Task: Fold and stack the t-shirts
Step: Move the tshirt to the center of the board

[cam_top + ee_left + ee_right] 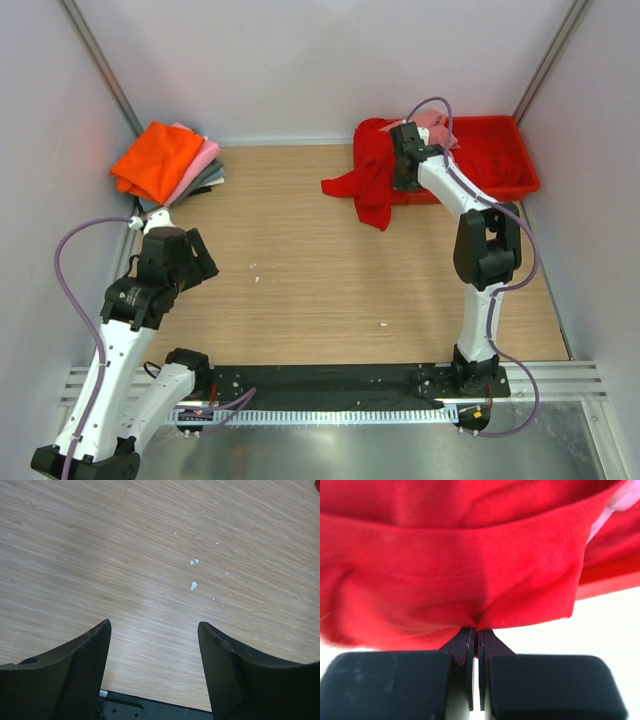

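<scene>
Right hand point(478, 630) pinching the bright red cloth t-shirt point(375, 185)
Top view: it spills from the red plastic tray point(524, 165) onto the wooden bench point(300, 260), far right; folded orange, pink and grey t-shirts point(170, 160) lie far left. Left wrist: left hand point(155, 627) wide apart, empty. Right wrist: fingers point(465, 645) pressed together on a red fold.

Likely a robotics lab cell, white walls point(300, 60) around a wood-grain table point(330, 270) (metal corner posts point(100, 65)), black mounting plate point(330, 385)

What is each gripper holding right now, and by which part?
The right gripper is shut on the red t-shirt, pinching a bunched fold of its cloth. The left gripper is open over the table, holding nothing.
</scene>
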